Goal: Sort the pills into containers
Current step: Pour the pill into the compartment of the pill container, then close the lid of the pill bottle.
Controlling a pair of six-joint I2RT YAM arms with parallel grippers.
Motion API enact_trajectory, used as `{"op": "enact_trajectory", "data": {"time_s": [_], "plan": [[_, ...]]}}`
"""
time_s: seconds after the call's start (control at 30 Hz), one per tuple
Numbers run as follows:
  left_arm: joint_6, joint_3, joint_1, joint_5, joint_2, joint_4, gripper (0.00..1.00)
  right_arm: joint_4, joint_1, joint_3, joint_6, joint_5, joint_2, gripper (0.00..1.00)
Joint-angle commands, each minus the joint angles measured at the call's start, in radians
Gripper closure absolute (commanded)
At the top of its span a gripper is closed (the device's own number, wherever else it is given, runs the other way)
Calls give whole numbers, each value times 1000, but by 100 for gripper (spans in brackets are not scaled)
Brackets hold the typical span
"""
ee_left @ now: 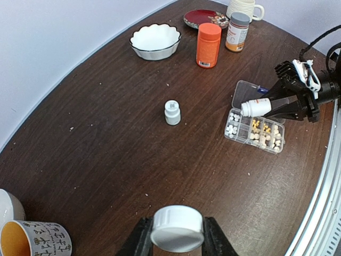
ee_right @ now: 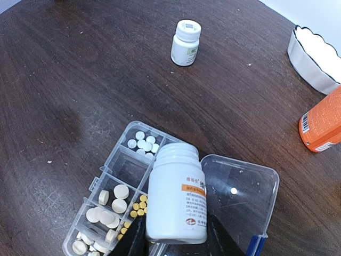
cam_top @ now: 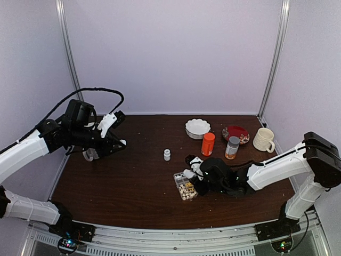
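A: Left gripper [ee_left: 177,234]?
B: Clamped on a white cap [ee_left: 177,228], one finger on each side. Raised over the left side of the table [ee_left: 106,160].
A: Right gripper [ee_right: 176,237]?
B: Gripping a small white bottle [ee_right: 176,198], uncapped, with the orange-banded label facing up. Tipped well over, mouth pointing left, above the organizer box [ee_right: 118,161]. Cannot tell whether touching the box or just above it.
A: And the box?
B: Right of centre, toward the near edge. Clear lid [ee_right: 240,193] swung open, lying flat on the box's right side.
A: Pills [ee_right: 143,143]?
B: Inside the box, grouped by kind. Small white ones in the far-left cell, right in front of the bottle mouth. Larger cream discs [ee_right: 113,198] toward the near end. Tiny yellow ones [ee_right: 139,205] just beside those, partly hidden under the bottle. One bare cell between the white and the cream.
A: Anything else around?
B: Second small white bottle [ee_right: 186,44], capped and upright, at the table's centre, well apart from the box. Far right: scalloped white bowl [ee_left: 155,40], orange bottle [ee_left: 208,45], grey-capped amber bottle [ee_left: 237,32], red plate [ee_left: 201,17], cream mug [ee_left: 244,7]. Patterned cup [ee_left: 32,240] at the left edge, below the left gripper.
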State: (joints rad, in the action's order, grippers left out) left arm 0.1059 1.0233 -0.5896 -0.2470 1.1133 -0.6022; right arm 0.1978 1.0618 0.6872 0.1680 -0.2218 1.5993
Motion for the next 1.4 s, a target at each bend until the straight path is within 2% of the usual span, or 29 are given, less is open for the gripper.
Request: {"op": "enact_trajectory", "data": {"time_s": [0.0,0.43,0.73,1.07,1.37], "plan": [[11,31,7,-11,5,22,100,32,-8,-12,14,-13,-19,100],[11,31,7,-7,14,21,100,187,-8,-137,-6,-15,-145,100],[11,53,7,-7,42,2,100,350,-7,-247,-92,0,-364,100],[-40,181,5,-53,96,-108,100,351,-8,-213,-271,18,-666,100],[-148,331,-19,-167,95,-175,100,384,-8,-72,-446,131,-809,100]]}}
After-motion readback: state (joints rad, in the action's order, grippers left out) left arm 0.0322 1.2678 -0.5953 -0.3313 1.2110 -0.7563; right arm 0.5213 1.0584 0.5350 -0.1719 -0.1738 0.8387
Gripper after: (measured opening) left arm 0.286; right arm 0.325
